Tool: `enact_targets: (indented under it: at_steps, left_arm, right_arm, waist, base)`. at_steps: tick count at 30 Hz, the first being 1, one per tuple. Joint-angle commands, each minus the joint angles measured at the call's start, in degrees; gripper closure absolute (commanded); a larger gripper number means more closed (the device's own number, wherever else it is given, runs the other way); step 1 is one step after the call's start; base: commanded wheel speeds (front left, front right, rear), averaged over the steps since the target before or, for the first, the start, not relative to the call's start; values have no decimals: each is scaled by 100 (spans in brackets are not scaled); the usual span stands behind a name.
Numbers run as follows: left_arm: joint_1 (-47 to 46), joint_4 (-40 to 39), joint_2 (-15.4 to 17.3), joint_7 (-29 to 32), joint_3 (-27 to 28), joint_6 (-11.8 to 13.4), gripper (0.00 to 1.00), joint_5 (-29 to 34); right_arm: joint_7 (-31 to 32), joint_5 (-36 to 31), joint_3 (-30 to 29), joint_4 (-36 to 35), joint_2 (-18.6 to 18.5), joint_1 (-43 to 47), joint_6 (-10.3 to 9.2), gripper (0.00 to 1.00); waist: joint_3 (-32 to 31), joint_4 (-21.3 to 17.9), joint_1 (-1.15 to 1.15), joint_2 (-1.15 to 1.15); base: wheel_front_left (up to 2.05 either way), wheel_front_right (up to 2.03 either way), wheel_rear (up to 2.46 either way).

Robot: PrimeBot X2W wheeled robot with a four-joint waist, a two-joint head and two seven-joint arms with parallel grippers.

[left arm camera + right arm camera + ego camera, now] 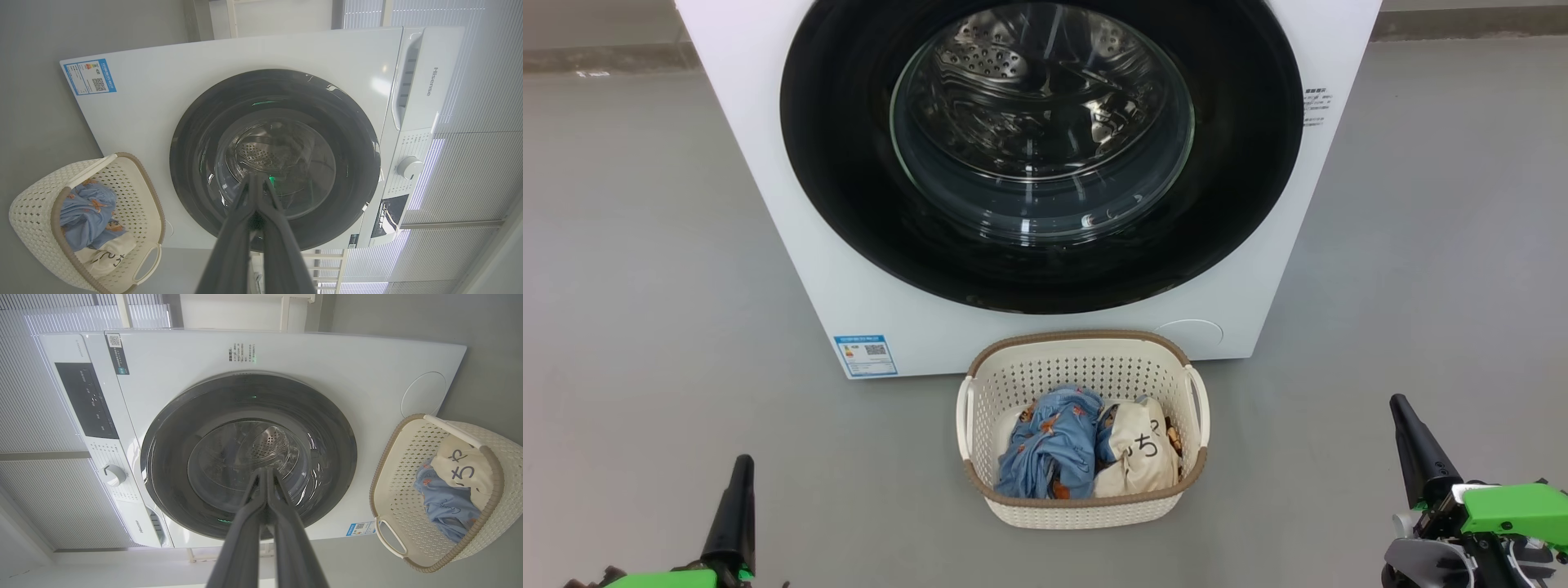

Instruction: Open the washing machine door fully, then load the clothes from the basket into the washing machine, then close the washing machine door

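1. While the round door (849, 212) lies shut flat against the front of the washing machine (760, 163), its glossy black rim frames a clear glass centre, and the perforated steel drum (1013, 73) shows through it.
2. The basket (1086, 341) stands on the grey floor (645, 286) just in front of the washing machine. It is below the door and to the robot's right of the blue label (866, 355) on the lower corner.
3. The clothes (1086, 449) lie bunched inside the basket. A light blue garment (1045, 453) with orange prints is on the robot's left, and a cream garment (1139, 461) with black characters touches it on the right.
4. The left gripper (742, 465) sits low at the left of the head view, well apart from the basket. Its two dark fingers are pressed together with nothing between them, and in its wrist view the tips meet, pointing at the door glass.
5. The right gripper (1398, 402) sits low at the right, also away from the basket. Its fingers are closed tight on each other and empty, aimed at the door too.
6. A white dial (410, 167) sits on the control strip along the top of the washing machine.
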Motion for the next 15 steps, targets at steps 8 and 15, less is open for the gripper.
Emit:
enact_targets:
  at_steps: [8,15]
  left_arm:
    - [-246,-84,53,15,178,-5,100,48]
    - [-246,-84,53,15,178,-5,100,48]
  right_arm:
    - [39,-53,114,-143,-51,-252,33,100]
    - [39,-53,114,-143,-51,-252,33,100]
  waist:
    - [0,0,0,0]
    - [0,0,0,0]
  base:
    - [0,0,0]
    - [0,0,0]
